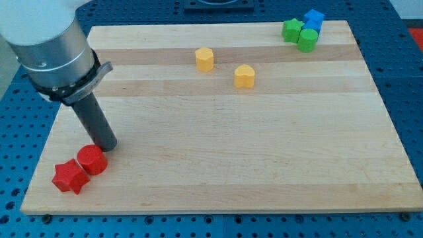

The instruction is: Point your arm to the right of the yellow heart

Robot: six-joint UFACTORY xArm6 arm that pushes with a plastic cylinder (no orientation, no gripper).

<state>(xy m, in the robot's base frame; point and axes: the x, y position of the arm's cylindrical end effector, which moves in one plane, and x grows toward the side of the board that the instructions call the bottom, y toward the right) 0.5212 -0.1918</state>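
Observation:
The yellow heart [244, 76] lies on the wooden board [264, 152] right of the middle, in the upper part. A yellow hexagon [205, 59] lies a little to its upper left. My tip [106, 146] stands at the view's lower left, far to the left of and below the yellow heart. It is just above and to the right of a red cylinder [92, 159], close to it or touching it; I cannot tell which.
A red star [70, 176] lies against the red cylinder's lower left, near the board's lower left corner. Two green blocks [291, 30] [307, 39] and two blue blocks [314, 18] cluster at the board's upper right corner.

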